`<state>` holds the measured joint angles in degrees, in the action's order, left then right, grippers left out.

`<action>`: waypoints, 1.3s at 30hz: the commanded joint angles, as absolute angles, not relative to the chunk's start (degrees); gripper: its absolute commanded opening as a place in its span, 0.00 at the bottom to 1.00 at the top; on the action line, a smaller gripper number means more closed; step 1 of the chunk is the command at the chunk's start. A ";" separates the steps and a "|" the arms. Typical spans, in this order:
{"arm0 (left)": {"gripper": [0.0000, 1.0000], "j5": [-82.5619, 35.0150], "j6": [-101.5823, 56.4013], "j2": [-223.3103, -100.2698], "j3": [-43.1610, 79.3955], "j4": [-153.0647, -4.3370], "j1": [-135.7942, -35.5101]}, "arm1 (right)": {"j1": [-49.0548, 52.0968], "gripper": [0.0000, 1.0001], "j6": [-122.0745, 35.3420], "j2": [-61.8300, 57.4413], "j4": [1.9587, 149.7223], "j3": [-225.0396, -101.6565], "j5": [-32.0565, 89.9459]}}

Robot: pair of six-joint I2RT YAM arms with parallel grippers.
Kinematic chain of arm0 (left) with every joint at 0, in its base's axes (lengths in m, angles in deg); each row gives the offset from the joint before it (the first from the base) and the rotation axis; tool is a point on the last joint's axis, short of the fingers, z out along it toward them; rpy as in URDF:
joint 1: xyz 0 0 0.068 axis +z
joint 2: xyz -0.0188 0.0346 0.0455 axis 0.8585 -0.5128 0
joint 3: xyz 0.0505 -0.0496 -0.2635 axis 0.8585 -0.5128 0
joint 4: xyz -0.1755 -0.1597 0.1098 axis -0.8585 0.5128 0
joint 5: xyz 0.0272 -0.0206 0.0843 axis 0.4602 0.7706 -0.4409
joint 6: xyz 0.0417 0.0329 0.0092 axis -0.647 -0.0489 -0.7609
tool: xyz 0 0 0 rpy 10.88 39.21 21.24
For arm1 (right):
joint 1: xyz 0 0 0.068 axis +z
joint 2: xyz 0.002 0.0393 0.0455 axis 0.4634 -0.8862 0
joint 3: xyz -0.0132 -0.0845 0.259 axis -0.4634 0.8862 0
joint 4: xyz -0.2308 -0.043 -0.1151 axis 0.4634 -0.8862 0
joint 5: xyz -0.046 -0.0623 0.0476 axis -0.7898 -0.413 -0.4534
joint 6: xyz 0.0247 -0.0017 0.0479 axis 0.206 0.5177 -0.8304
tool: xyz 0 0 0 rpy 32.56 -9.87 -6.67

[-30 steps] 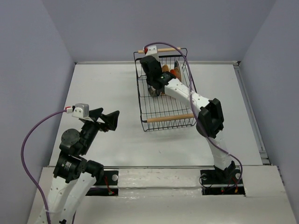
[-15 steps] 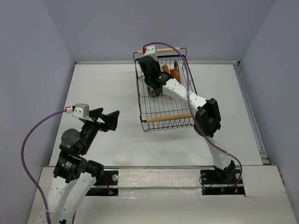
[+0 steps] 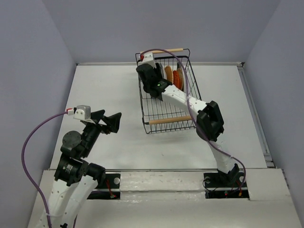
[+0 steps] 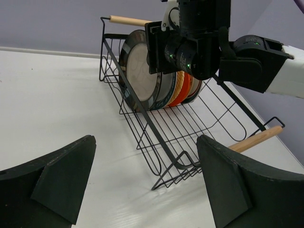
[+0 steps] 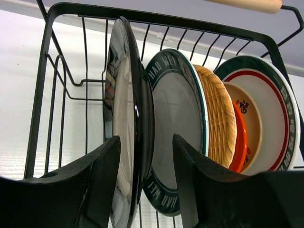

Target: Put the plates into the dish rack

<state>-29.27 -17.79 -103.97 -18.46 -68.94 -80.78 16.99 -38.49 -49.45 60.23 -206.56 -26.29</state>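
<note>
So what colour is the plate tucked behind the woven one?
That plate is orange-red, clearest in the right wrist view.

Table point(image 3: 104, 90): one white, matte, rectangular top, enclosed by pale grey-violet walls point(image 3: 42, 57) on the left, far and right sides. Resting directly on it: one dish rack point(image 3: 164, 111), a black wire rectangular basket standing toward the far edge, right of centre, with a pale wooden bar handle point(image 3: 172, 120) across its near end and another at its far end.
</note>
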 commanded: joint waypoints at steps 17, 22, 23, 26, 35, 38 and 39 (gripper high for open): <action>0.98 -29.57 -18.61 -107.39 -18.10 -70.18 -80.33 | 17.39 0.81 -46.04 -26.60 65.36 -193.46 -13.61; 0.98 -29.93 -18.61 -107.74 -18.02 -70.09 -80.33 | 17.39 1.00 -47.01 -12.99 73.78 -177.48 -9.11; 0.98 -30.01 -18.61 -107.74 -17.93 -69.92 -80.33 | 17.39 1.00 -46.58 -6.61 75.54 -174.23 -8.32; 0.99 -30.10 -18.44 -107.48 -17.84 -70.00 -80.34 | 17.39 1.00 -44.82 8.23 84.24 -160.79 -7.88; 0.99 -29.13 -21.16 -106.25 -17.67 -72.02 -80.33 | 17.39 0.93 -40.43 45.99 96.74 -128.88 -22.25; 0.99 -28.87 -21.86 -105.72 -17.93 -73.25 -80.33 | 17.39 0.93 -41.47 53.29 96.21 -124.64 -28.08; 0.99 -28.70 -22.30 -105.11 -18.02 -73.61 -80.33 | 17.39 0.93 -43.21 54.79 95.95 -121.93 -28.53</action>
<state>-29.31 -19.71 -106.68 -18.46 -69.05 -80.78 17.10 -42.20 50.46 94.81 -129.58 -19.23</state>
